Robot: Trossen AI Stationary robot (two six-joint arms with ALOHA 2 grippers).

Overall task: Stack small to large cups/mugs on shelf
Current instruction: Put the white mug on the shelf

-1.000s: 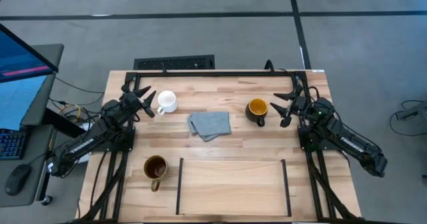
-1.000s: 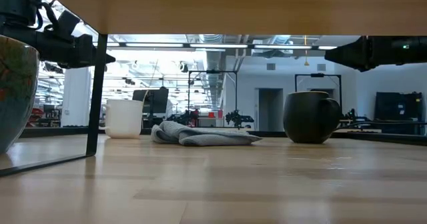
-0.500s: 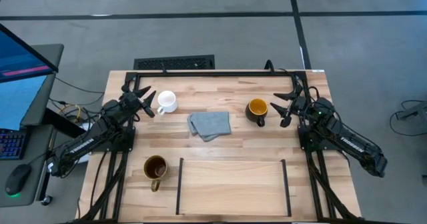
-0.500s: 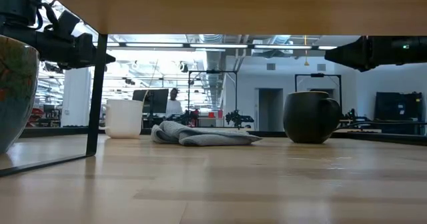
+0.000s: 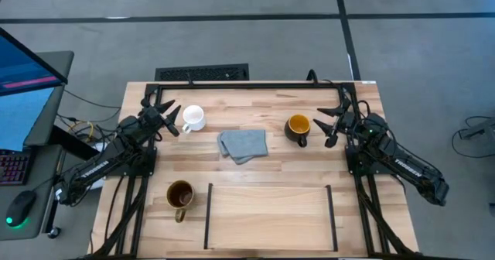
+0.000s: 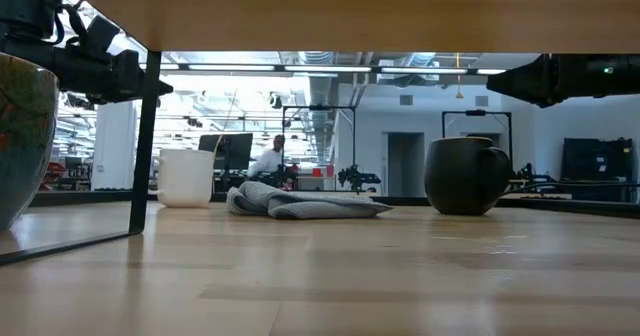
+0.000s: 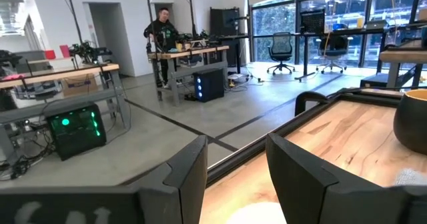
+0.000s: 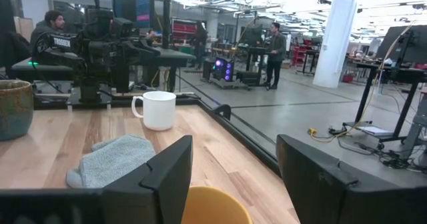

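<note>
Seen from above, the left arm's dark two-finger tool (image 5: 165, 108) hovers at about ten o'clock on the light wooden counter (image 5: 255, 163), its jaws spread and empty, just beside the small white handled mug (image 5: 192, 118). At about seven o'clock stands the larger brownish-gold mug with a dark inside (image 5: 179, 196), just outside the left black bar of the shelf (image 5: 269, 218), the bare wooden rectangle at six o'clock between two thin black upright bars. Near the centre lies a crumpled grey cloth (image 5: 244, 145). Toward two o'clock sits the medium dark mug with a yellow-orange inside (image 5: 298, 127), and just beyond it the right arm's tool (image 5: 328, 125) hangs with its jaws apart, gripping nothing.
</note>
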